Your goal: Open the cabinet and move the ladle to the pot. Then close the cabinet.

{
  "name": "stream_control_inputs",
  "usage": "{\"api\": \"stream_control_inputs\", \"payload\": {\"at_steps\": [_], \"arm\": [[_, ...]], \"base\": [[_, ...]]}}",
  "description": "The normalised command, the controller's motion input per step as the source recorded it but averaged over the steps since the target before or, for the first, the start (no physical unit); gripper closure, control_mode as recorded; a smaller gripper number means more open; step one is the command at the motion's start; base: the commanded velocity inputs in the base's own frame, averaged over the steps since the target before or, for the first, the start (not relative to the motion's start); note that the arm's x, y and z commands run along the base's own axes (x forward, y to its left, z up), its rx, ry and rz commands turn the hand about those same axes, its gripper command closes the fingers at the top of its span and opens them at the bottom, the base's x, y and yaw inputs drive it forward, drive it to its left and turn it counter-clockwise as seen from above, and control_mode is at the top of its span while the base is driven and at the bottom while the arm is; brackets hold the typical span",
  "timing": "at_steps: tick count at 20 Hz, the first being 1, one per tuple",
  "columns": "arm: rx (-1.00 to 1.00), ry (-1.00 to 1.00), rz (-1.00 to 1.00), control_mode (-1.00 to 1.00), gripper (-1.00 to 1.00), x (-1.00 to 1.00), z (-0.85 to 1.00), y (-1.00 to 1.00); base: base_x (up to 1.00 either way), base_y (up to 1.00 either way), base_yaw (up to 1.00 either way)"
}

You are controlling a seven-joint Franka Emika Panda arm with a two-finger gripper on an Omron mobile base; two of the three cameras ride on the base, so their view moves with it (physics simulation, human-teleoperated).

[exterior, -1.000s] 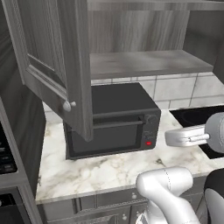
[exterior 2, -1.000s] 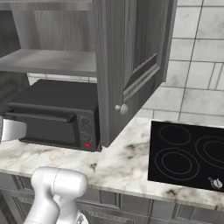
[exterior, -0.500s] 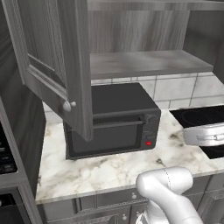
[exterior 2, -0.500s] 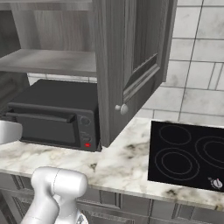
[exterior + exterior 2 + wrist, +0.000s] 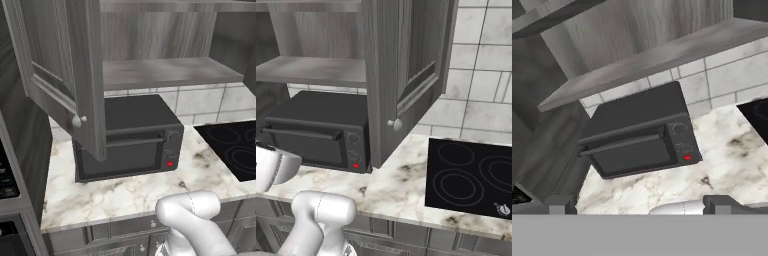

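Hand view shows my gripper [image 5: 637, 206] spread wide and empty, the open cabinet [image 5: 662, 55] above it with a bare shelf; ladle and pot I cannot find, closing remains.

toaster oven: a black boxy toaster oven sat at the centre of the left base view, door shut, a small red light at its lower right corner.
counter: a white marble-patterned counter [image 5: 125, 192] ran beneath it, across the lower half.
cooktop: a flat black glass cooktop [image 5: 468, 175] with ring markings lay at the right of the right base view.
wall: pale square tiles [image 5: 481, 75] filled the upper right there.
drawers: short grey drawer fronts [image 5: 421, 235] lined the bottom edge.
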Motion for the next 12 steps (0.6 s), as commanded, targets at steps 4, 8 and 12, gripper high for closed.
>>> {"api": "stream_control_inputs", "payload": {"at_steps": [4, 8, 12], "arm": [[0.26, 0.0, -0.09, -1.0, -1.0, -0.29, 0.16, -0.17], [0.23, 0.0, -0.08, -1.0, -1.0, -0.16, 0.07, -0.34], [0.17, 0.0, -0.02, -1.0, -1.0, -0.07, 0.0, -0.53]], "base": [[0.0, 0.0, 0.0], [0.0, 0.0, 0.0], [0.0, 0.0, 0.0]]}}
